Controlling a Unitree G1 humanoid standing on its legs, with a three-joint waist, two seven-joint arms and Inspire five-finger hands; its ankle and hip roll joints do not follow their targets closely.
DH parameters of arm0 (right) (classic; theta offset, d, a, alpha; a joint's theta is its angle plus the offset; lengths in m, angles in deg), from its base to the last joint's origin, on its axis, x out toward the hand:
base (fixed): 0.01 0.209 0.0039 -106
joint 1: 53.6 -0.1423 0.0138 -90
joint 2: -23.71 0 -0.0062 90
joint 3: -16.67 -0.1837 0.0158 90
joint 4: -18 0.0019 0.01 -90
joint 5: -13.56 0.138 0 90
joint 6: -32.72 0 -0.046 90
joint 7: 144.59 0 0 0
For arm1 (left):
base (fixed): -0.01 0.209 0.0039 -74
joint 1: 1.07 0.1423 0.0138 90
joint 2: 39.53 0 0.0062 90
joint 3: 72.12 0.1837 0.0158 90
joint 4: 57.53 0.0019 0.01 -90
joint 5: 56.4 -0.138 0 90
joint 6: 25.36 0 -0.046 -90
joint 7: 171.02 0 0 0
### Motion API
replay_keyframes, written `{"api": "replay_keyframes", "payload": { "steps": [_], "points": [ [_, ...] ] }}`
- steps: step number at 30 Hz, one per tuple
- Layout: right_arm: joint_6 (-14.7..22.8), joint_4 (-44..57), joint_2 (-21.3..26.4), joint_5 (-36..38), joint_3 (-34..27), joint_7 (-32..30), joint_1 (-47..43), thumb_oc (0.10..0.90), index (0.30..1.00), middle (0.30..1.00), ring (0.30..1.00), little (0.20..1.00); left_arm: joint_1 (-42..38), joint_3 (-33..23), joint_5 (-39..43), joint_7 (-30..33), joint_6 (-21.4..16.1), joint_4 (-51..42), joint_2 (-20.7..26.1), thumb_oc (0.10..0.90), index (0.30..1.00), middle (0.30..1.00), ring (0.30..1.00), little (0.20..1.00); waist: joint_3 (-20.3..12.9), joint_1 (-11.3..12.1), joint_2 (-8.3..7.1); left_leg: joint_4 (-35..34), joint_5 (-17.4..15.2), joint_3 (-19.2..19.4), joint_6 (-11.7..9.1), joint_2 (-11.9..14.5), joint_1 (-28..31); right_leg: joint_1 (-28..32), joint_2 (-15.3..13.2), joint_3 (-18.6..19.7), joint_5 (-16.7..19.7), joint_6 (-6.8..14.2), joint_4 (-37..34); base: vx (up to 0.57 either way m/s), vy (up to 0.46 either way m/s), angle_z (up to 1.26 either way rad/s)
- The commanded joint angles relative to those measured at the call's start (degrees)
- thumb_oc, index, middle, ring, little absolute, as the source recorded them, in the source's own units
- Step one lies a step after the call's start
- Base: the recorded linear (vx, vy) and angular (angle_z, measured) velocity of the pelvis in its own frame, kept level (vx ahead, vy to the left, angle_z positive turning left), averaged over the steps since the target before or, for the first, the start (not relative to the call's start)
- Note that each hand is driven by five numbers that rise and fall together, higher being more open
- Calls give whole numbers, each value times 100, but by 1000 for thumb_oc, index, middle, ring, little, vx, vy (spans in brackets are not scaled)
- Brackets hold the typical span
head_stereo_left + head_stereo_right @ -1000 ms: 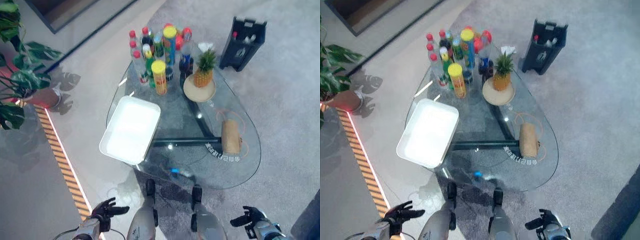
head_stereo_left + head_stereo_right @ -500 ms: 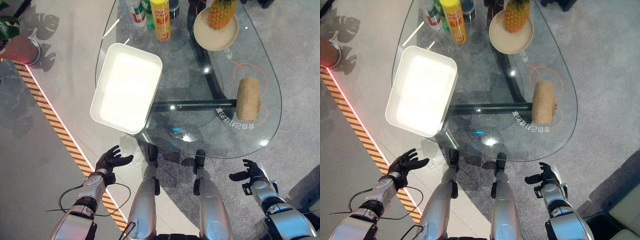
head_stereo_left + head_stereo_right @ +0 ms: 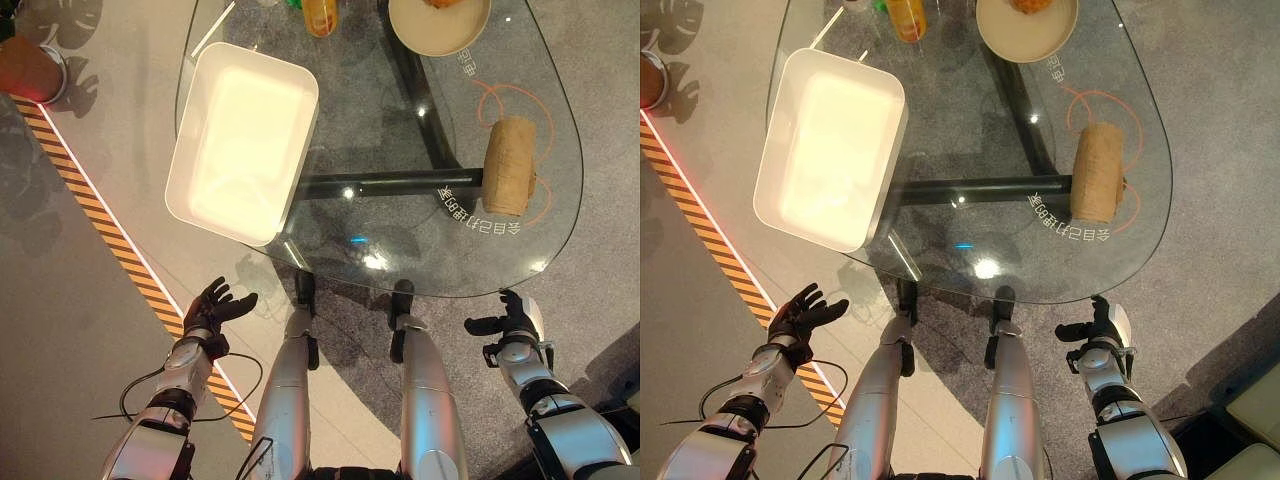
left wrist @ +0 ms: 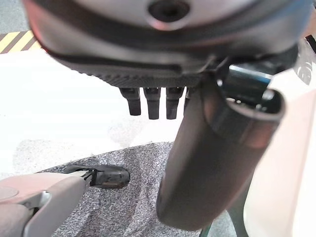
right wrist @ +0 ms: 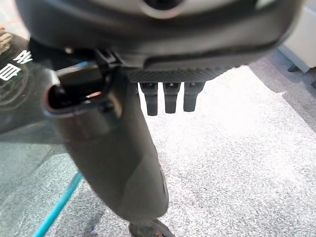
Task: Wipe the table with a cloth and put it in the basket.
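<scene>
**Operator:** Cloth status and position?

**Unit:** Rolled tan cloth, lying on the glass table by its right edge. It is well apart from the white basket, which sits across the table's left edge. A plate stands at the table's far end, beyond the cloth.

**Operator:** Hand status?

**Unit:** My left hand hangs below the table's near-left edge, fingers spread and relaxed, holding nothing. My right hand hangs just off the near-right edge, fingers loosely extended, also empty. My right wrist view confirms straight fingers with nothing between them and the thumb.

**Operator:** Current step?

**Unit:** By my judgement, step one is not begun: cloth untouched, no wiping done.

**Operator:** Next move?

**Unit:** Raise my right hand above the table edge, reach forward to the cloth, and close around the roll. My right hand is the nearer one.
</scene>
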Motion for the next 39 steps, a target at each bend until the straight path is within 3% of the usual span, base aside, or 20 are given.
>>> {"api": "replay_keyframes", "payload": {
  "steps": [1,10,18,22,32,39],
  "points": [
    [62,117,278,179,15,-332,274,800,900,900,900,900,238,-353,261,254,-294,-49,214,800,900,900,900,900,-88,24,-193,1165,-943,-326,15,-152,-377,-67,-26,11,417,156,-318,0,0,0],
    [-67,107,267,248,29,-426,240,800,900,900,900,900,241,-351,292,245,-310,-32,238,800,900,900,900,900,-88,52,-202,1155,-947,-313,7,-146,-392,-63,-25,-34,402,144,-333,0,0,0],
    [-679,-399,626,612,-283,-1040,142,800,900,900,900,900,226,-305,330,151,-349,47,313,800,900,900,900,900,-88,114,-216,933,-849,-302,24,-154,-321,38,-39,-118,506,153,-548,0,-4,0],
    [-693,-453,821,776,-458,-1216,117,800,900,900,900,900,225,-320,330,100,-308,63,388,800,900,900,900,900,-88,124,-241,909,-851,-295,30,-146,-286,81,-42,-139,523,164,-578,0,0,0],
    [-553,-582,1181,1005,-669,-1600,-72,800,900,900,900,900,119,-270,345,18,-263,153,519,800,900,900,900,900,-88,145,-323,881,-866,-298,48,-130,-275,135,-50,-190,600,193,-693,0,-4,0],
    [225,-330,1359,1491,-892,-2012,-282,800,900,900,900,900,65,-179,330,61,-180,120,598,800,900,900,900,900,-88,152,-336,827,-867,-319,69,-151,-258,155,-51,-210,669,220,-774,0,0,0]
  ]
}}
